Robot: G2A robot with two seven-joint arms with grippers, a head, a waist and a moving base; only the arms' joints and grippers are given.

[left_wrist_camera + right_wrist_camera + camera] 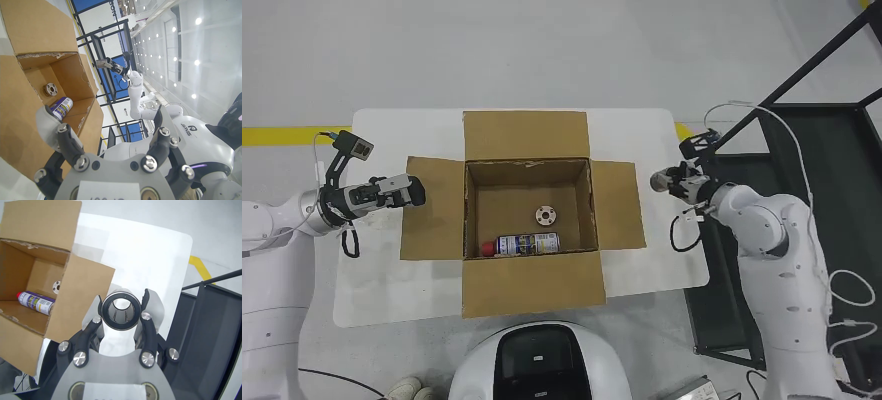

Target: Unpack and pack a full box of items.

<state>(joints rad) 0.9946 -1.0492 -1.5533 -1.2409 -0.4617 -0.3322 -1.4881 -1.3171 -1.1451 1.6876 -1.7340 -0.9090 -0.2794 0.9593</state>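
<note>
An open cardboard box [528, 125] stands mid-table, flaps spread. Inside lie a spray can [527, 243] with a red cap and a round metal flange [543, 213]; both also show in the left wrist view, the can [63, 107] and the flange [50, 89], and in the right wrist view, the can [36, 302] and the flange [56, 287]. My right gripper [122, 300] is shut on a metal cylinder bearing [121, 311], held over the table just right of the box's right flap [660, 181]. My left gripper [103, 117] hangs open and empty beside the left flap [414, 191].
A dark metal rack [802, 200] stands off the table's right edge. White table [392, 290] surface lies bare left and right of the box. A yellow floor line [282, 134] runs under the table.
</note>
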